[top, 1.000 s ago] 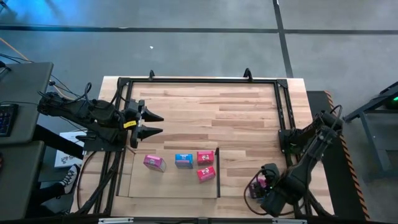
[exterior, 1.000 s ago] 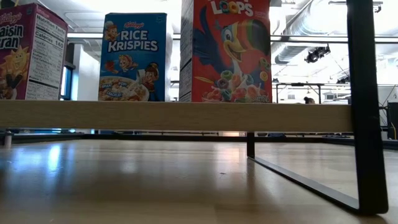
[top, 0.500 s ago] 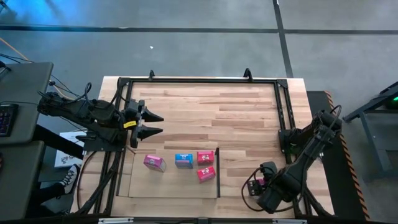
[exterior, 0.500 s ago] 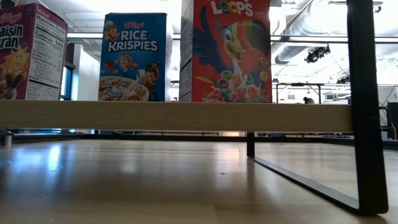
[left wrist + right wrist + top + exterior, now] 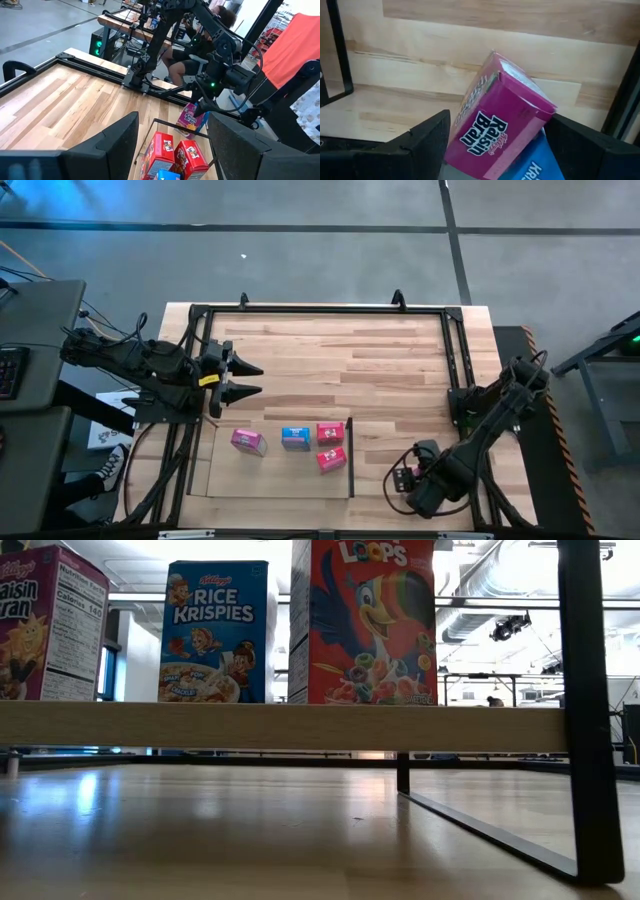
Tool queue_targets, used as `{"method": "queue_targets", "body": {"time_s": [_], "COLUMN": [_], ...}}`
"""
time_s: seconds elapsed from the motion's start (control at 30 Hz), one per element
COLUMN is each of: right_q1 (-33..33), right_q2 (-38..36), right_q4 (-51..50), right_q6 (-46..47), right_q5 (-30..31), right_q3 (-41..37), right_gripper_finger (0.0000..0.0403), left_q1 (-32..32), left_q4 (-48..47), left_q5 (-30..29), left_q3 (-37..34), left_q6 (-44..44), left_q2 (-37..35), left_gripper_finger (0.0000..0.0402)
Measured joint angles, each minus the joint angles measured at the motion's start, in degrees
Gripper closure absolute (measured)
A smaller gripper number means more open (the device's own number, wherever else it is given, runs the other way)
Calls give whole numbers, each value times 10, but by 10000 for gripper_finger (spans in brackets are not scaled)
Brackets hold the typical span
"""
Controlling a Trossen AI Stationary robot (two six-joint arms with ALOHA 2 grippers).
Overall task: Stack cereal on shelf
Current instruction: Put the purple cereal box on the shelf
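The shelf [image 5: 225,470] is a light wood panel at the table's near edge, with a dark side wall [image 5: 350,455]. On it stand a pink cereal box [image 5: 247,441], a light blue one [image 5: 295,438] and two red ones [image 5: 330,433] [image 5: 331,459]. The low view shows the boxes [image 5: 215,630] upright on the panel's edge [image 5: 280,727]. My right gripper [image 5: 408,480] is right of the shelf wall, open above a magenta Raisin Bran box [image 5: 500,120]. A light blue box [image 5: 532,167] shows beside that box. My left gripper [image 5: 250,377] waits open beyond the shelf's far left corner. My right gripper has not yet gripped the magenta box. It comes from above, and the box [image 5: 191,116] rests on the table below it. The blue box lies against the magenta one; whether it is held, I cannot tell.
A dark metal frame [image 5: 320,309] runs around the tabletop, with rails along both sides. Bare planked tabletop [image 5: 340,370] lies beyond the shelf. In the left wrist view a person [image 5: 185,55] sits behind the table's right side.
My right gripper has moved down and slightly toward the table's left, closer to the shelf's side wall, and stayed open. The boxes on the shelf have kept their places.
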Motion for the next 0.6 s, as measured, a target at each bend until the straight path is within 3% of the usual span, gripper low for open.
{"method": "queue_targets", "body": {"time_s": [0.33, 0.6], "right_q1": [-14, -17], "right_q2": [0, 0], "right_q4": [2, -14], "right_q6": [-11, -17], "right_q5": [2, 2], "right_q3": [-1, -1], "right_gripper_finger": [108, 168], "left_q1": [0, 0], "left_q4": [-2, -1], "left_q5": [0, 0], "left_q3": [0, 0], "left_q6": [15, 15], "left_q2": [0, 0], "left_gripper_finger": [172, 172]}}
